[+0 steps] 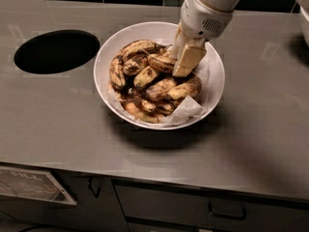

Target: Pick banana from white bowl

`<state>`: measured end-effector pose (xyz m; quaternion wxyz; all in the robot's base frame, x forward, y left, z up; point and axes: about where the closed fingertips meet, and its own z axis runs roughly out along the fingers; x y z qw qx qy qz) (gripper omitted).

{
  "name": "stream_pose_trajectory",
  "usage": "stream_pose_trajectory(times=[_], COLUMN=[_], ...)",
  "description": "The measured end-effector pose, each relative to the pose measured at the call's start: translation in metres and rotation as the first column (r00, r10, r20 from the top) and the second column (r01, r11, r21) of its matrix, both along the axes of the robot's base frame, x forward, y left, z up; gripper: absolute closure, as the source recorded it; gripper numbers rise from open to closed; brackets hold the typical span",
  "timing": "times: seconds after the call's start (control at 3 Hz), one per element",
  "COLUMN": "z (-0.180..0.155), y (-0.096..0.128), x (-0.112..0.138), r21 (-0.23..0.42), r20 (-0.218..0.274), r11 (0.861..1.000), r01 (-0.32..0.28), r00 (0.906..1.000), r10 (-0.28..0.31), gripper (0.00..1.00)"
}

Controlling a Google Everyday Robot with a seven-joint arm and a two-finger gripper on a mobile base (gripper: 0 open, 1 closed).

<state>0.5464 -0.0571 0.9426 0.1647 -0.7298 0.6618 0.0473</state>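
The white bowl (118, 36) stands mid-counter, lined with crumpled white paper and heaped with overripe brown-black bananas. My gripper (186, 64) reaches down from the upper right into the right side of the heap. Its tip rests at the right end of a dark curved banana (159, 62) near the top of the pile. I cannot tell whether that banana is held. A longer curved, yellower banana (137, 46) arches along the far side. Stubbier blotched bananas (186, 88) lie below the gripper.
A round black hole (57, 50) is cut into the grey counter (58, 120) to the left of the bowl. A sliver of another white vessel (305, 23) shows at the right edge. Cabinet drawers with handles (227, 211) run below the counter's front edge.
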Motion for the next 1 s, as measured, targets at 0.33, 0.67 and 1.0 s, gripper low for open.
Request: stream_pose_trajectory(times=[0.33, 0.67, 1.0], z=[0.000, 0.008, 0.035], y=[0.000, 0.002, 0.008], x=[0.000, -0.005, -0.024], r21=[0.000, 0.003, -0.016], r20=[0.000, 0.034, 0.105], r11=[1.000, 1.000, 1.000], r01=[0.000, 0.005, 0.004], r00=[1.0000, 0.9994, 0.9945], r10=[0.000, -0.005, -0.003], gripper=[1.00, 1.00, 1.00])
